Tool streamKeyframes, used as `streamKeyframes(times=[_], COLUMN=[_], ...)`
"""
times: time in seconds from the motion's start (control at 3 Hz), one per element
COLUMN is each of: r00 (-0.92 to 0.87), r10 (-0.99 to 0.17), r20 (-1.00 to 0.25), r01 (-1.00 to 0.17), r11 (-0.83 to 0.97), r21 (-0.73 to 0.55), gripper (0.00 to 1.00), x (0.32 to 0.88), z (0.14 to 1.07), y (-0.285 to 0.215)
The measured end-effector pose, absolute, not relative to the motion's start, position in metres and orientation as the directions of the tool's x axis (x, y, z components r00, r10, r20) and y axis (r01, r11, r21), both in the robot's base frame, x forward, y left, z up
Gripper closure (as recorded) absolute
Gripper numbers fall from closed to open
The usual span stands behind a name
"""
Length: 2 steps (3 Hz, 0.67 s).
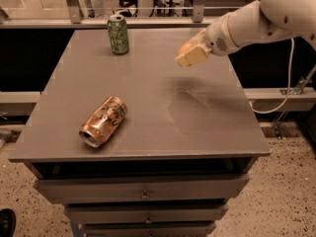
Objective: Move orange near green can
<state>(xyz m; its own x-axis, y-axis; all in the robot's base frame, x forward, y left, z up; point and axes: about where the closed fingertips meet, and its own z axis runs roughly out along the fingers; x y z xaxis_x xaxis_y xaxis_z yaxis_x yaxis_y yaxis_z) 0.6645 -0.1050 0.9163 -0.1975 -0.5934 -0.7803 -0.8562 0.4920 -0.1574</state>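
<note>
The green can (pixel 118 34) stands upright near the far left edge of the grey table (pixel 207 127). My gripper (pixel 190 54) hangs above the far right part of the table, to the right of the green can and clearly apart from it. Its pale fingers (pixel 194 56) are shut on the orange (pixel 185 48), which shows only as a small orange patch between them. The white arm reaches in from the upper right.
A copper-orange drink can (pixel 103 121) lies on its side at the front left of the table. Drawers (pixel 143 192) sit under the tabletop. A rail and glass partition (pixel 148 14) run behind the table. A cable (pixel 286 83) hangs at right.
</note>
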Motion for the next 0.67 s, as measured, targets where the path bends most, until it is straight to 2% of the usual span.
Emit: streamKeyframes(times=[0.67], r00=[-0.097], r10=[-0.498], r20=[-0.862], r01=[-0.869], r11=[0.465], r21=[-0.171], gripper=[1.0], x=[0.761], z=[0.926], y=[-0.017])
